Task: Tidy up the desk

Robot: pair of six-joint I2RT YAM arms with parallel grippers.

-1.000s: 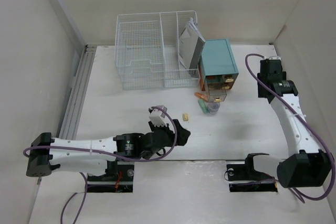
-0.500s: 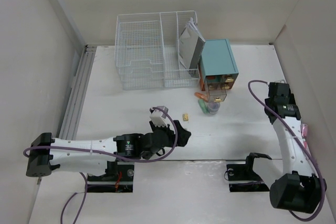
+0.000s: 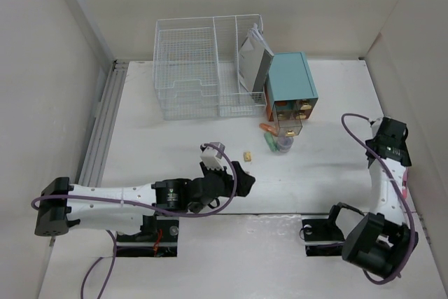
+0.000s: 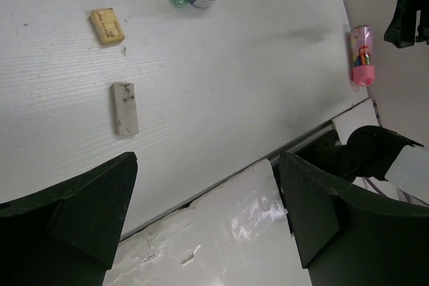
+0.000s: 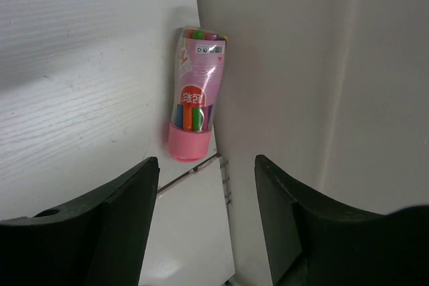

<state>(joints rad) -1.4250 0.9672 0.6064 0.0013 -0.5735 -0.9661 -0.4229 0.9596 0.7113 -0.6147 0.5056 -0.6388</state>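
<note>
**Right arm's the one lined up on the marker tube**

Top view: the desk (image 3: 154,152) spreads out under both arms. The left gripper (image 3: 236,176) sits mid-desk towards the front edge, and the right gripper (image 3: 392,143) is way over by the right wall.

Left wrist: jaws spread wide with nothing in them, a grey eraser (image 4: 125,108) and a yellow eraser (image 4: 107,26) lying just ahead. The pink marker tube (image 4: 360,55) is well off by the wall, so the right arm is clearly nearer.

Right wrist: fingers apart and empty. The tube lies flat straight ahead, touching the wall. Its long axis runs along the wall, solid pink end towards the gripper, and the fingers sit either side of that line. I reckon the wall-side finger gets very little room
</note>
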